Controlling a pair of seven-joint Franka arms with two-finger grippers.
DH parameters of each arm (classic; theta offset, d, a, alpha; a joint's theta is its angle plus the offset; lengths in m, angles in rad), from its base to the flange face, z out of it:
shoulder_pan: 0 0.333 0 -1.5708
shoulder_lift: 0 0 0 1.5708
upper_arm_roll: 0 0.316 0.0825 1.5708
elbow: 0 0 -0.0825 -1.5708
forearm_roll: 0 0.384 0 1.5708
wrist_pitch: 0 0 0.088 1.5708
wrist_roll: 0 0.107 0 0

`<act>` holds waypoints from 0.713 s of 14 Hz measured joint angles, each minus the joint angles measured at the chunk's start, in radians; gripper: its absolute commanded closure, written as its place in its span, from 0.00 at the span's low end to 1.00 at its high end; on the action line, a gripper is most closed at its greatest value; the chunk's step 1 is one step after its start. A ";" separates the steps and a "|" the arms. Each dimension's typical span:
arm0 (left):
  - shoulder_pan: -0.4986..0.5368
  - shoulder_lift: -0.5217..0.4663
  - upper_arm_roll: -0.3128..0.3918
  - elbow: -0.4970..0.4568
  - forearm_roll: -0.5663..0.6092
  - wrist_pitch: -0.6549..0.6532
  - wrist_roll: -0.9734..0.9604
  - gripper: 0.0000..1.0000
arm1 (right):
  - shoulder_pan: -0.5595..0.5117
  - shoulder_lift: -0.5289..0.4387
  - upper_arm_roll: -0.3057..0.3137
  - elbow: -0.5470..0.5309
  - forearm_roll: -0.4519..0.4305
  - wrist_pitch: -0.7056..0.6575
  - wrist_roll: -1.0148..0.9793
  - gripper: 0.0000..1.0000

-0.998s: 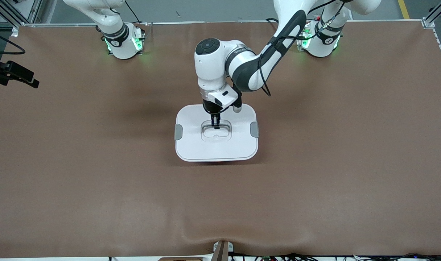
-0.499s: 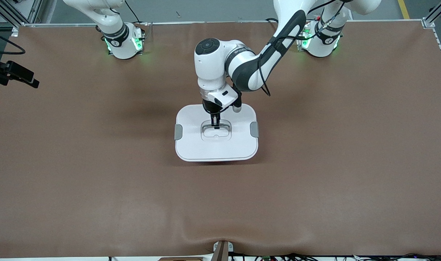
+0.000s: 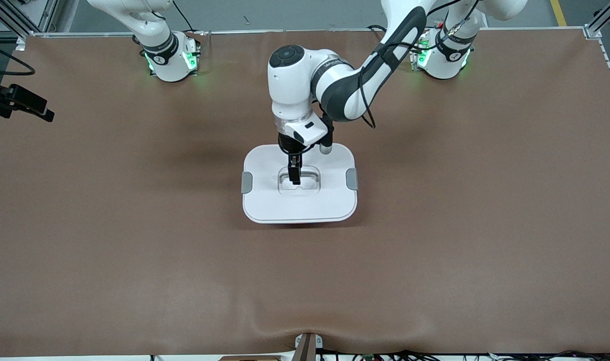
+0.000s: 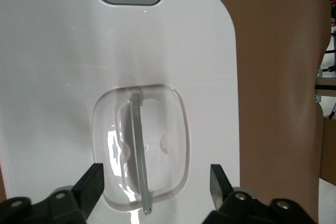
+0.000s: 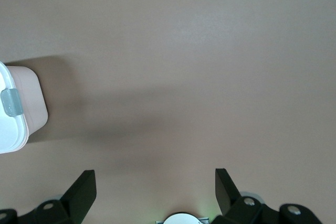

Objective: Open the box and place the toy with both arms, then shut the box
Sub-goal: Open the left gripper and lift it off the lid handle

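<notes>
Lid seated on the box, left gripper spread over the handle

The rounded-rectangular translucent pink plastic box with its white lid point(image 3: 299, 183) sits mid-table, lid on and both grey side clips point(image 3: 246, 182) apparently down. The left gripper point(image 3: 294, 173) hangs over the recessed clear handle point(image 4: 140, 153), fingers point(image 4: 94, 179) wide apart and gripping nothing. The right gripper point(image 5: 152, 187), fingers equally wide and empty, waits above bare table toward its own base. No toy is in view; it is presumably inside, so closing looks finished. Next, I judge, the left arm should lift straight clear.
</notes>
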 measured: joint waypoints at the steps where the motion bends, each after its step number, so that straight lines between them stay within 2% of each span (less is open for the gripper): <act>1: 0.005 -0.013 0.001 0.001 0.000 -0.006 0.002 0.00 | 0.000 0.000 0.000 0.000 0.000 0.000 0.000 0.00; 5: 0.045 -0.064 0.001 0.001 -0.010 -0.038 0.100 0.00 | 0.000 0.000 0.000 0.000 0.000 0.000 0.000 0.00; 10: 0.165 -0.142 0.004 0.005 -0.181 -0.107 0.410 0.00 | 0.000 0.000 0.000 0.000 0.000 -0.001 0.000 0.00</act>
